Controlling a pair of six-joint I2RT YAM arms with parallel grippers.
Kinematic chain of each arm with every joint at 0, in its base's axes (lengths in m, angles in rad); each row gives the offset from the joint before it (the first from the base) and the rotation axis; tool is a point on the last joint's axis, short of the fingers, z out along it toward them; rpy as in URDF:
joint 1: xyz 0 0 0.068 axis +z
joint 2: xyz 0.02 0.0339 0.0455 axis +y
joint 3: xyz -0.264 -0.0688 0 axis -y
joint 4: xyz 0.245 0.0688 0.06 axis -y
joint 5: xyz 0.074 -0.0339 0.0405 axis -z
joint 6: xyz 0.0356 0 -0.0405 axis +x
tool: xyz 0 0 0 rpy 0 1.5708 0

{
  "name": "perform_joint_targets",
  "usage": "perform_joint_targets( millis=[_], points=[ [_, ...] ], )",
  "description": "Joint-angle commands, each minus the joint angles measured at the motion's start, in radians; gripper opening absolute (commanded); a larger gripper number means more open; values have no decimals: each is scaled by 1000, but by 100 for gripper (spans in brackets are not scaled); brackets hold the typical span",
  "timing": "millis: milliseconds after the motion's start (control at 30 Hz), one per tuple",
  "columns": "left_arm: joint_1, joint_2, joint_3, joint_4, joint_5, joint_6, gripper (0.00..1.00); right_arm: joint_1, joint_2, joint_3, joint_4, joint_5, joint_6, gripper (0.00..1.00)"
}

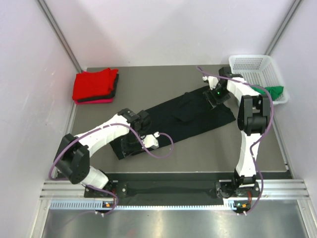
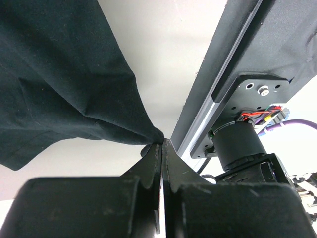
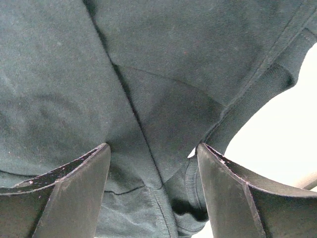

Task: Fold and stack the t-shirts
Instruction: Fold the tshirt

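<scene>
Sitting folded at the far-left corner of the surface (image 1: 208,148), the red t-shirt (image 1: 93,83) tops a small pile. The left pincer (image 2: 162,144), clamped shut, pinches the near-left edge of the black t-shirt (image 1: 183,114), which is stretched diagonally. The right pincer (image 3: 153,153) gapes wide over its far end, gripping nothing. The green t-shirt (image 1: 274,91) lies at the rim of the basket (image 1: 247,63).

Black soft cloth t-shirt (image 3: 148,74) being seen filling most of view, seams crossing. Right gripper (image 3: 152,158) being shown spread wide over it. Pale surface (image 3: 292,148) being exposed at right.
</scene>
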Motion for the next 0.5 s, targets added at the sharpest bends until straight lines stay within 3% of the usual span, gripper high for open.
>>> perform_joint_targets(
  millis=[0, 467],
  points=[
    [-5, -17, 12, -162, 10, -2, 0, -15, -69, -4, 38, 5, 24, 72],
    [-5, -32, 6, -154, 19, -16, 0, -15, 35, 56, -19, 64, 45, 70]
  ],
)
